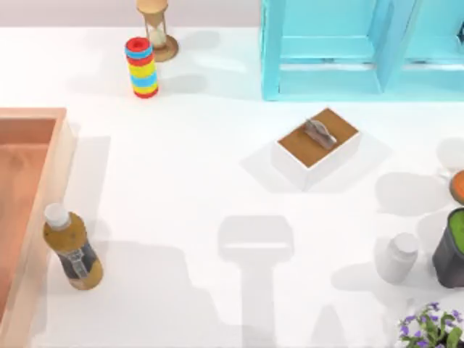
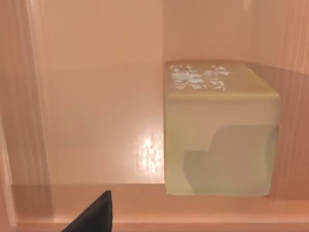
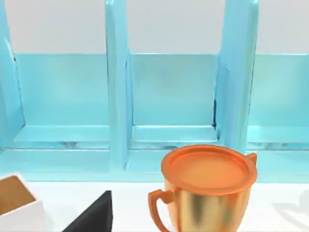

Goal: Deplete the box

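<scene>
The box (image 1: 32,114) is a large peach-wood crate with a reddish-orange inside, at the table's left edge. The left wrist view looks down into the box (image 2: 96,121), where a pale yellow block (image 2: 219,130) with white flecks on top sits against a wall. A dark part of my left gripper (image 2: 91,217) pokes in above the near wall. An amber bottle (image 1: 71,248) with a white cap stands on the table just outside the box's right wall. A dark part of my right gripper (image 3: 94,217) shows near a gold cup (image 3: 207,188) with an orange lid.
A white box (image 1: 317,146) with a brown top and grey handle sits mid-table. A cyan shelf (image 1: 326,51) stands at the back right. Stacked colour rings (image 1: 142,68) and an hourglass (image 1: 156,29) stand at the back. A white bottle (image 1: 399,257), a dark pot (image 1: 453,250) and flowers (image 1: 431,330) crowd the right.
</scene>
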Available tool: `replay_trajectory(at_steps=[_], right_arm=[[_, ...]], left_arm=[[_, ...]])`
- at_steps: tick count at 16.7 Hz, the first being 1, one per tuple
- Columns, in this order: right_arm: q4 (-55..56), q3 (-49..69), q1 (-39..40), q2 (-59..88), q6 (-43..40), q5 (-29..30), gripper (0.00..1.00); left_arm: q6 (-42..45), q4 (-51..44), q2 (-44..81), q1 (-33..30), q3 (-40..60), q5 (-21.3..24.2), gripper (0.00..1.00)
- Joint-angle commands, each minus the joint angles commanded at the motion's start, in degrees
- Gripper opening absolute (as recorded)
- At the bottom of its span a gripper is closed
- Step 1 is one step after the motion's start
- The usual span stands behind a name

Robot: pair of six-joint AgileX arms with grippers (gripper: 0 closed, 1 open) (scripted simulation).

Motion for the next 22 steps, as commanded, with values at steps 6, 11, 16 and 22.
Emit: replay_trajectory(at_steps=[6, 11, 16, 22], right_arm=[[0.0, 0.0, 0.0, 0.0, 0.0, 0.0, 1.00], [0.0, 0.0, 0.0, 0.0, 0.0, 0.0, 1.00], [0.0, 0.0, 0.0, 0.0, 0.0, 0.0, 1.00], [0.0, 0.0, 0.0, 0.0, 0.0, 0.0, 1.00]], left_arm=[[0.9, -3.1, 3.3, 0.8, 3.0, 0.0, 1.00], [0.7, 1.0, 4.4, 0.6, -0.3, 0.0, 1.00], [0.9, 14.1, 7.9, 0.8, -9.0, 0.0, 1.00], [1.0, 20.4, 9.9, 0.9, -13.9, 0.0, 1.00]])
